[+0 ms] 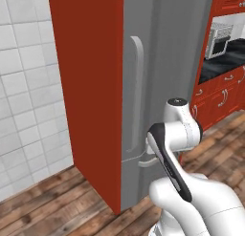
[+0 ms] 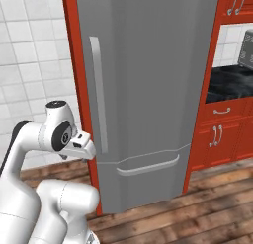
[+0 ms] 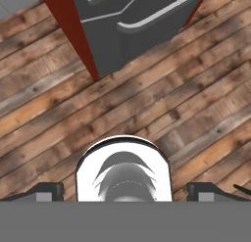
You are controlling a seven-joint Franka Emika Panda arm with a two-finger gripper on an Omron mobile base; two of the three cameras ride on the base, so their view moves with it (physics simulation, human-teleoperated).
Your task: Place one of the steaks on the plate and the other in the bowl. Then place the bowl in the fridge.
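The fridge (image 1: 162,63) (image 2: 148,65) stands tall and grey straight ahead, doors shut, with a red side panel (image 1: 91,87). A long curved handle (image 2: 99,90) runs down its upper door, and a drawer handle (image 2: 148,166) crosses the bottom. My arm is folded low in front of it, hand (image 2: 83,145) near the fridge's left edge. In the hand view my gripper (image 3: 125,192) points down at the floor, open, its fingertips (image 3: 46,191) wide apart with nothing between them. The fridge base (image 3: 122,15) shows at the top there. The steaks, plate and bowl are out of view.
Red cabinets (image 1: 220,96) (image 2: 222,134) with a dark counter (image 2: 230,82) stand to the fridge's right, a microwave (image 1: 220,39) above them. A white tiled wall (image 1: 28,111) lies to the left. Wooden floor (image 3: 147,99) stretches before the fridge.
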